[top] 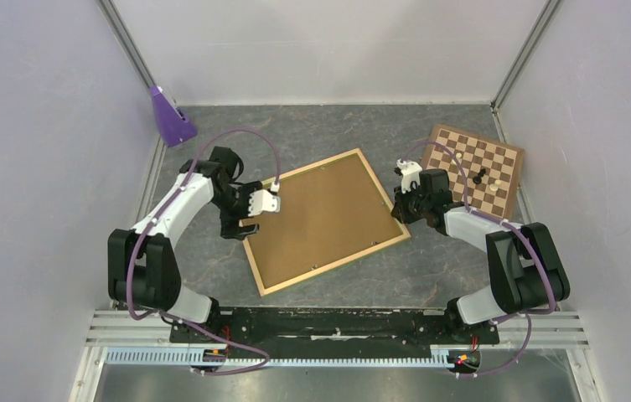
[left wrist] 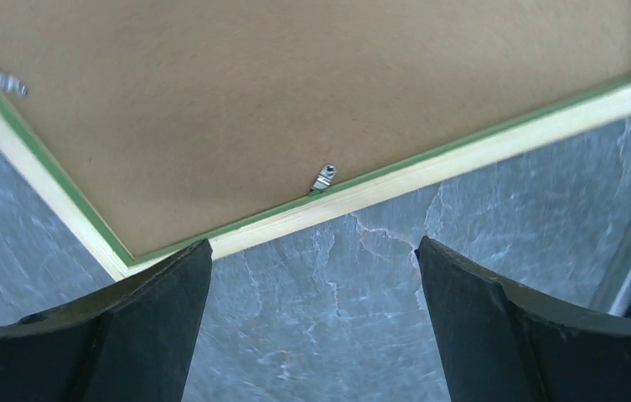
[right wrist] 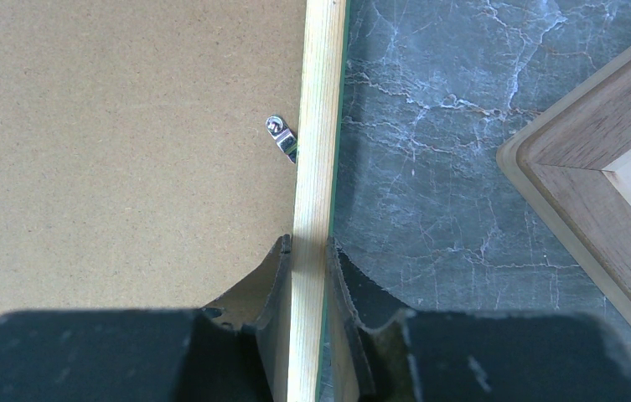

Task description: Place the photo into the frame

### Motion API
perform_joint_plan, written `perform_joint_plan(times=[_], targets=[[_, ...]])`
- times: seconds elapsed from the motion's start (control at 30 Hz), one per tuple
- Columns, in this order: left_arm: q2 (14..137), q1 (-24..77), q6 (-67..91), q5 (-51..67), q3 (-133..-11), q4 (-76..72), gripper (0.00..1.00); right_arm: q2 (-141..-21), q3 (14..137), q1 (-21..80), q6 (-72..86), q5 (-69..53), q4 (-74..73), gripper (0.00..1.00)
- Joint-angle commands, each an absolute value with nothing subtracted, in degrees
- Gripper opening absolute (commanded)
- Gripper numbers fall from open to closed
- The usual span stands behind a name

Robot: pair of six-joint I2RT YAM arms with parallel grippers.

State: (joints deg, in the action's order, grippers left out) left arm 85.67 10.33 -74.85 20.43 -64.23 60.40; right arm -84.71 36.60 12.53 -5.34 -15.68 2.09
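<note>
The frame [top: 312, 167] lies back-up on the table, pale wood rails showing with a thin green inner edge. A brown hardboard panel [top: 324, 219] sits inside it, with small metal clips [left wrist: 323, 176] at its edge. The photo is hidden. My left gripper [top: 255, 213] is open and empty just off the frame's left rail [left wrist: 395, 180], over bare table [left wrist: 312, 244]. My right gripper [top: 397, 209] is shut on the frame's right rail [right wrist: 320, 126], one finger on each side of it [right wrist: 309, 243], the inner one over the panel [right wrist: 127, 126].
A brown-and-cream chessboard [top: 475, 167] with a few pieces [top: 480, 176] lies at the back right, close to the right gripper; its corner shows in the right wrist view [right wrist: 605, 151]. A purple block [top: 169, 115] stands at the back left. Walls enclose the table.
</note>
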Motion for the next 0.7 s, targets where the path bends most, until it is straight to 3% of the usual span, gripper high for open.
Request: perform_joint_plan(times=[0.0,0.37,0.67], targets=[[82.72,12.48,-95.68,21.62,-61.49,61.72,0.99,-84.83,37.09,12.72,-5.58,-17.22,3.34,0.14],[86.52,17.88,-101.73,15.75,-56.17,57.19,0.94,-85.44,37.09,12.74,-5.62,-17.48,3.20,0.14],[86.84,16.77,-98.72,14.31,-54.02,52.88,0.83,-85.87,37.09,12.48,-5.63,-17.76,3.25,0.13]])
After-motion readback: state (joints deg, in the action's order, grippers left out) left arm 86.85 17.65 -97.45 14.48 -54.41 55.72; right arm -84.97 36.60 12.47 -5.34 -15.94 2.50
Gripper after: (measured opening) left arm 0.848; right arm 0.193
